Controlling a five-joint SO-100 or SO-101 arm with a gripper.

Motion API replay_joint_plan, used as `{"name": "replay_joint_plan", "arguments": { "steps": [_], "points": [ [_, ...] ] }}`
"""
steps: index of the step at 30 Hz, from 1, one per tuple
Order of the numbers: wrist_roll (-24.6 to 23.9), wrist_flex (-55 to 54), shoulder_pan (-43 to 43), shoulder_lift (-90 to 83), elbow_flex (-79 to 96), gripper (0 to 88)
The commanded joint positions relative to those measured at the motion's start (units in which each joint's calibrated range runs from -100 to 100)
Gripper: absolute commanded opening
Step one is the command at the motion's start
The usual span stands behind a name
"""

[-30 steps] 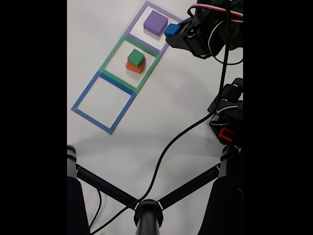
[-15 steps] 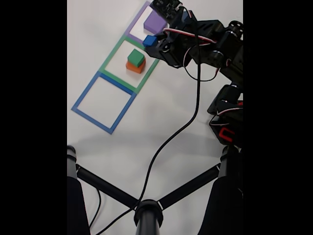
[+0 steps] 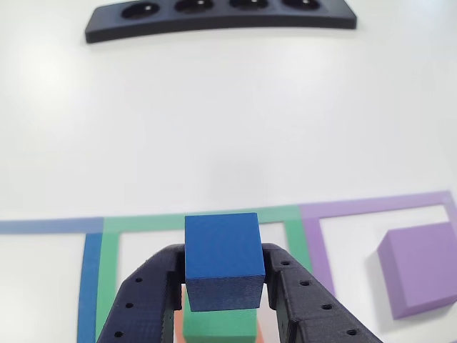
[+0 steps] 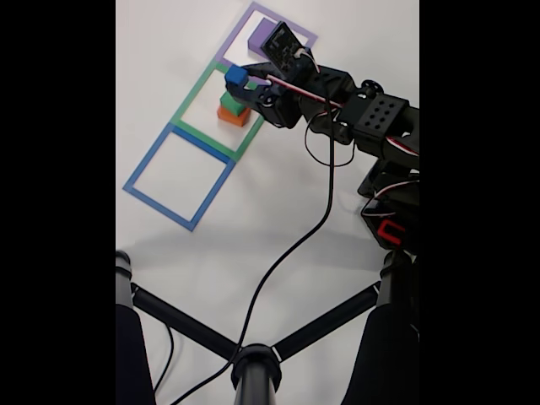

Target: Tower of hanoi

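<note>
Claw point(image 3: 225, 286): closed on the blue cube point(image 3: 223, 259), held just above the green block point(image 3: 218, 325).
Stack: green block on orange block point(image 4: 234, 117), inside the green tape square point(image 4: 187, 97).
Purple block point(image 3: 423, 266): on the worktop point(image 3: 228, 121), inside the purple tape square point(image 3: 312, 243).

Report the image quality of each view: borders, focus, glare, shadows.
Fixed view: black bars down both sides, soft overall, a faint broad shadow across the white table. Other view: the blue cube in the gripper is sharp, the black strip at the top blurred, and the tabletop glares at upper left.

pincer point(image 3: 224, 286) clamping blue cube point(image 3: 223, 257), above green block point(image 3: 218, 325)
</note>
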Motion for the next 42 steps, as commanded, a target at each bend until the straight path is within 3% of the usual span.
{"name": "replay_joint_plan", "arguments": {
  "steps": [1,18,42],
  "points": [
    [0.59,-9.44,-0.98,2.30,2.72,0.3],
    [0.59,-33.24,-0.52,20.49,5.90,0.6],
    [0.59,-38.58,0.09,28.50,3.17,1.9]
  ]
}}
